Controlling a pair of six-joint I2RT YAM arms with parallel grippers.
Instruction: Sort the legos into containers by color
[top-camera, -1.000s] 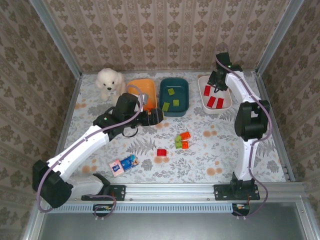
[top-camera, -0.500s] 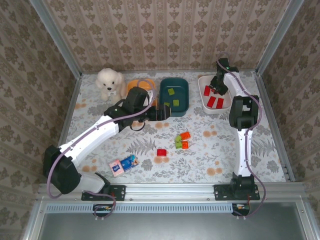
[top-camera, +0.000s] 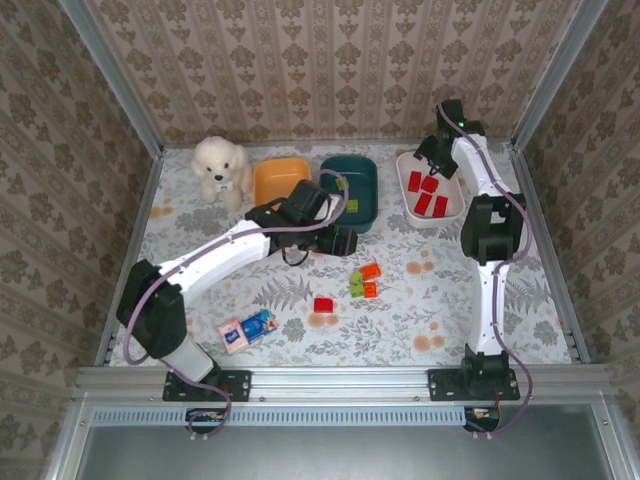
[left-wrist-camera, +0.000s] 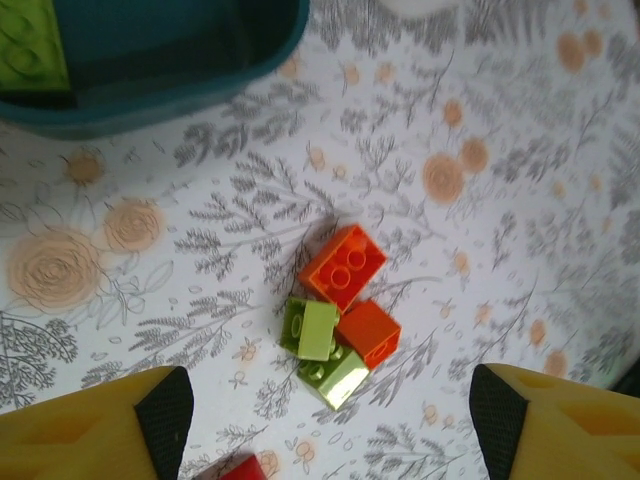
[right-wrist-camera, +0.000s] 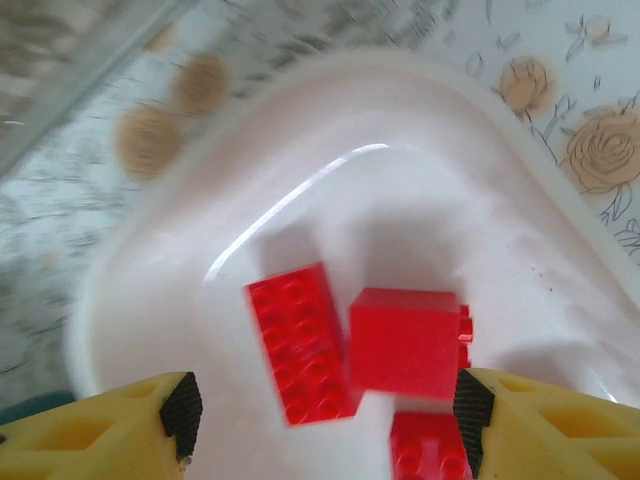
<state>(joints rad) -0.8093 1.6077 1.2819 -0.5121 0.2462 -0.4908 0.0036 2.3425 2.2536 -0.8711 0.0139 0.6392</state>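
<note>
Left fingers (left-wrist-camera: 100, 430) swung over studded orange and lime legos (left-wrist-camera: 343, 266), spread empty; right fingers (right-wrist-camera: 545, 425) too, over red ones.

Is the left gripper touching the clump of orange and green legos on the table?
Apart. The left wrist view shows the left gripper open, its fingers at the lower corners, bare tablecloth separating them from the legos.
</note>
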